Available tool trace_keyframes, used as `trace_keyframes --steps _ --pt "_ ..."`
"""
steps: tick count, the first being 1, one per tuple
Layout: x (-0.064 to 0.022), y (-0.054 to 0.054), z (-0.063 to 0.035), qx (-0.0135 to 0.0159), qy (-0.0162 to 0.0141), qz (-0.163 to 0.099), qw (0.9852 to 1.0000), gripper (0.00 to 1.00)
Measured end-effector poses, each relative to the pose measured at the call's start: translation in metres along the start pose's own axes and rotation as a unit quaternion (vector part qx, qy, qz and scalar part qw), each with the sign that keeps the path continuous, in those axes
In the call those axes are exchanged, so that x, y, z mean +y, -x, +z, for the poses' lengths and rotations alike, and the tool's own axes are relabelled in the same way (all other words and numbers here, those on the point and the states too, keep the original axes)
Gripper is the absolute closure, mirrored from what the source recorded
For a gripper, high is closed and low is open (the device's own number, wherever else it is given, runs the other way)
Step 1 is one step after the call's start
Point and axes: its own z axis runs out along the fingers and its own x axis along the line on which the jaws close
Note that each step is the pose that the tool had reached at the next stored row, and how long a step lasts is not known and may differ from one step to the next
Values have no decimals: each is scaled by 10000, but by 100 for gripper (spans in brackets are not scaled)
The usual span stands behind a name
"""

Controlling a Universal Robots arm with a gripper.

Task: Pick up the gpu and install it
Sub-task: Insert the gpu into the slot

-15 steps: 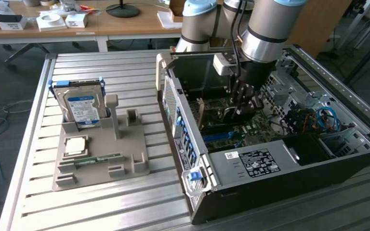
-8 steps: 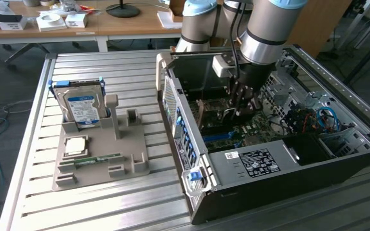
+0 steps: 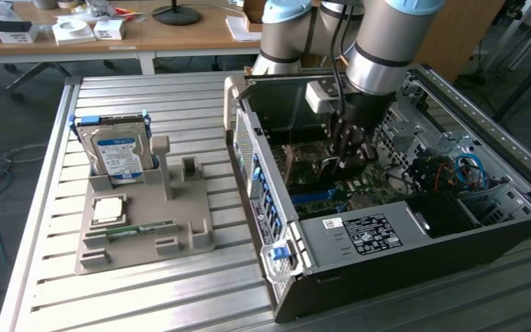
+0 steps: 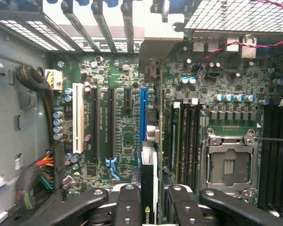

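The gpu (image 4: 148, 186) shows edge-on in the wrist view as a thin dark card with a green logo, standing upright between my fingers (image 4: 128, 200). My gripper (image 4: 151, 197) is shut on it. The card hangs above the motherboard (image 4: 125, 141), lined up lengthwise with the long blue slot (image 4: 143, 110) and apart from it. In the exterior view my gripper (image 3: 343, 149) reaches down into the open computer case (image 3: 386, 238), over the middle of the board. How much of the card hangs below the fingers is hidden there.
Beside the blue slot lie two black slots (image 4: 94, 122), a white slot (image 4: 78, 117), the CPU socket (image 4: 228, 165) and cable bundles (image 4: 42, 172). At the exterior view's left, a grey fixture (image 3: 146, 228) on the slatted table holds a blue-labelled hard drive (image 3: 118, 155) and a RAM stick (image 3: 141, 229).
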Motion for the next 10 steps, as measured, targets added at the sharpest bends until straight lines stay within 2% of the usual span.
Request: trace_keyframes --steps 6,10 --pt "0 -12 0 0 0 0 10000 73" --pt "33 -12 0 0 0 0 10000 73"
